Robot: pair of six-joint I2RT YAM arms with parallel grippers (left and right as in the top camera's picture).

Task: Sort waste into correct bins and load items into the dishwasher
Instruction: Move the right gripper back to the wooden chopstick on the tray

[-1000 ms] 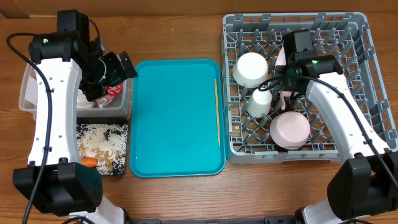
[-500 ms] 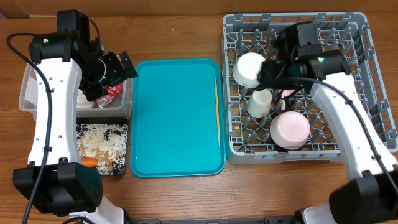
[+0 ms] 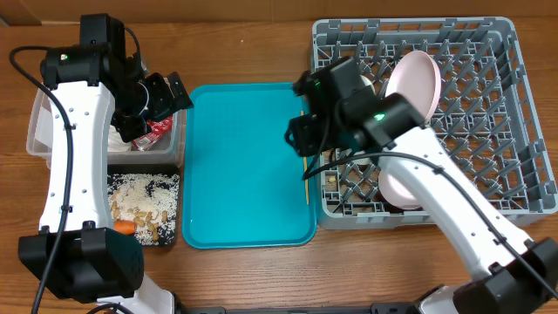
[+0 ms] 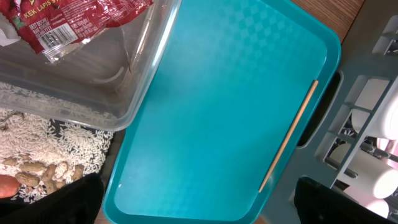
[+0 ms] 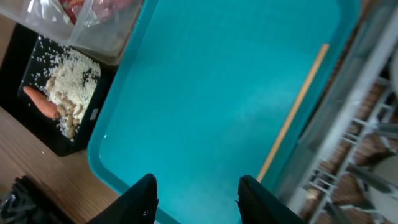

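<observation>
The thin wooden chopstick (image 3: 306,179) (image 4: 288,137) (image 5: 292,115) lies along the right edge of the teal tray (image 3: 244,166). My right gripper (image 3: 301,139) (image 5: 199,202) hovers open over that side of the tray, left of the chopstick, holding nothing. A pink plate (image 3: 414,78) stands on edge in the grey dish rack (image 3: 497,131), with a pale upturned bowl (image 3: 403,185) near the front. My arm partly hides another white bowl (image 3: 359,85). My left gripper (image 3: 159,109) (image 4: 202,211) is wide open above the clear tub (image 3: 39,131), which holds a red wrapper (image 3: 159,128) (image 4: 81,18).
A black tray (image 3: 170,187) with rice and a carrot (image 3: 125,228) (image 5: 40,102) sits in front of the clear tub, left of the teal tray. The dish rack's left wall stands close beside the chopstick. Bare wood table surrounds everything.
My right arm swung from over the dish rack leftward to the teal tray's right edge. The pink plate now stands uncovered at the rack's back. The left arm stayed still.
</observation>
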